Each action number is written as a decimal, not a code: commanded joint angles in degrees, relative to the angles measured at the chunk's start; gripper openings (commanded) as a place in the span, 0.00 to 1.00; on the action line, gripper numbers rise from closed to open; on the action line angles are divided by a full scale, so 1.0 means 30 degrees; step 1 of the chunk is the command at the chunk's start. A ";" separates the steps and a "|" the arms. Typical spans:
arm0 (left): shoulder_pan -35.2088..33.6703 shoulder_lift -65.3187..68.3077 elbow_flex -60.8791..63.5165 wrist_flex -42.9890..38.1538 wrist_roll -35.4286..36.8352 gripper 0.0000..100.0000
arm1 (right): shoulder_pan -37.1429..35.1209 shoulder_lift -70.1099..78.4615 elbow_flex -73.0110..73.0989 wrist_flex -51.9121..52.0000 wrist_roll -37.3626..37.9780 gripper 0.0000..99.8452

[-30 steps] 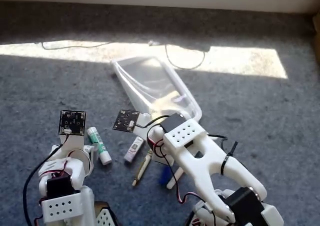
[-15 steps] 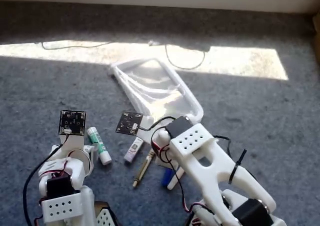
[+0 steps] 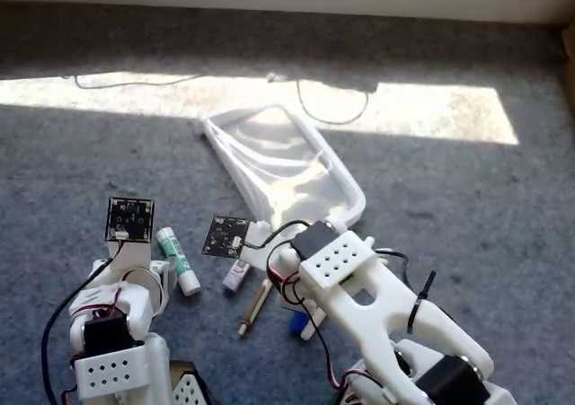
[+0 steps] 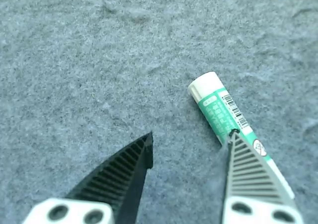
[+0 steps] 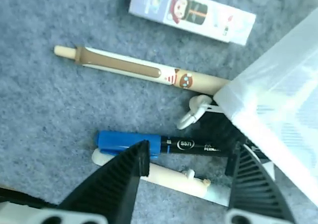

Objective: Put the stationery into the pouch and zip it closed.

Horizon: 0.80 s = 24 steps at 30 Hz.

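Grey, nubby carpet (image 3: pixel 467 207) spreads under me, with a band of sunlight across it near the far wall. The translucent white pouch (image 3: pixel 278 167) lies flat at centre. Its near corner is beside my right gripper (image 5: pixel 189 147), whose jaws stand apart over a blue-capped marker (image 5: pixel 149 143). A beige pen (image 5: pixel 144 71), a slim white pen (image 5: pixel 169 178) and a small printed box (image 5: pixel 191 10) lie on the carpet close by. My left gripper (image 4: pixel 191 133), jaws apart, hovers at the green-and-white glue stick (image 4: pixel 223 112).
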 commanded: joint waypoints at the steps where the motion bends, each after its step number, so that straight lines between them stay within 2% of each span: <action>1: -0.0190 0.0015 -0.0103 -0.0264 0.0147 0.23 | -0.0044 0.1480 -0.0161 -0.0425 0.0059 0.24; 7: -0.0190 0.0015 -0.0103 -0.0264 0.0147 0.23 | 0.1275 0.2535 -0.0161 -0.1802 0.0791 0.24; 18: -0.0190 0.0015 -0.0103 -0.0264 0.0147 0.23 | 0.1245 -0.0513 -0.0073 -0.1890 0.0703 0.24; 24: -0.0190 0.0015 -0.0103 -0.0264 0.0147 0.23 | 0.1216 0.1568 -0.0161 -0.3209 0.0703 0.24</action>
